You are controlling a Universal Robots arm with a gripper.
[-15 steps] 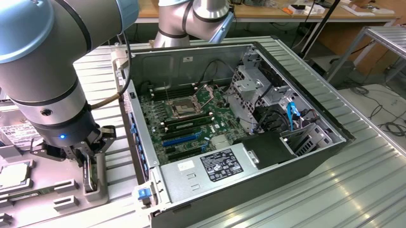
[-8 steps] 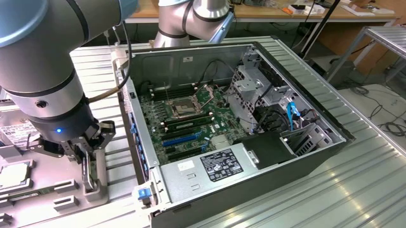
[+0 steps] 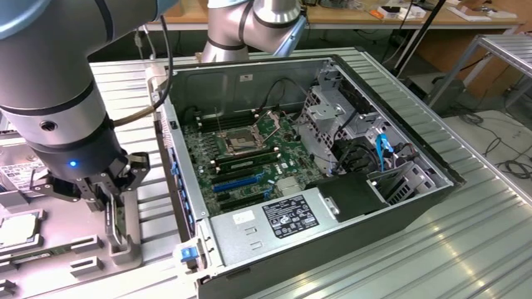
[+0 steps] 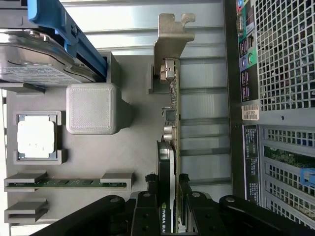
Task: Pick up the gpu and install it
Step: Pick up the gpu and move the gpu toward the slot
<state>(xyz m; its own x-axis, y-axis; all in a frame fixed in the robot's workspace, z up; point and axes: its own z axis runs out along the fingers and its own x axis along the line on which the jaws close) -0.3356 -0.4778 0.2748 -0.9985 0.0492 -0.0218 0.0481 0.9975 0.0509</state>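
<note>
between the fingers point(image 4: 150, 194) of the gripper point(image 4: 167, 191) we find the gpu point(image 4: 170, 147) being released, the card standing on edge in the grey holder point(image 4: 133, 147) with its silver bracket point(image 4: 172, 37) at the far end. we record a hard drive point(image 4: 44, 54), a processor chip point(image 4: 34, 140) and a memory stick point(image 4: 69, 183) in the holder's other bays. beside the holder lies the open computer case point(image 3: 399, 124), its motherboard point(image 3: 249, 143) exposed.
</note>
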